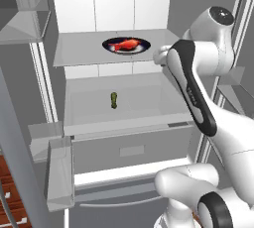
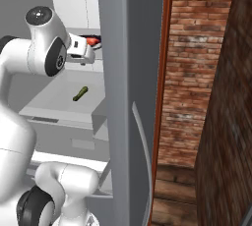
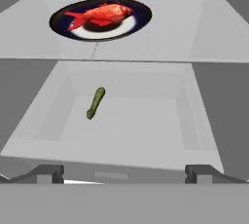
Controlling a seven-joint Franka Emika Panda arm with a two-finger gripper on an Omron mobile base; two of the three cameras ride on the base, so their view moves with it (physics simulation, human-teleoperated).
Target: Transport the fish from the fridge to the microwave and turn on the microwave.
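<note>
fridge [image 1: 79,4]: it stands open in front of the robot, so the shelves can be reached. Pale grey shelves and a pulled-out drawer face the arm, and translucent bins hang on the door at the left.
arm [image 1: 196,98]: it rises from the base at the lower right of the left base view and bends toward the upper shelf. I think this posture brings the hand to the height of the fish without touching the drawer below.
shelf [image 1: 79,48]: a flat grey shelf in the upper part. It carries the plate near its middle, well inside the front edge.
drawer [image 3: 126,121]: it is below the shelf and sticks out toward the robot, with only one small item in it.
plate [image 3: 141,16]: dark round plate with a white centre. It lies flat on the shelf and keeps the fish off the shelf.
gripper [image 3: 124,173]: the jaws stand wide and hold nothing. It is apart from the fish and points at the shelf and the drawer, probably for the approach.
fish [image 3: 102,14]: red-orange, lying on its side on the plate, tail to the left in the hand view. It is not yet picked up, so the task is at the beginning.
pickle [image 3: 96,102]: small green item, lying alone on the drawer floor. It is not the target.
</note>
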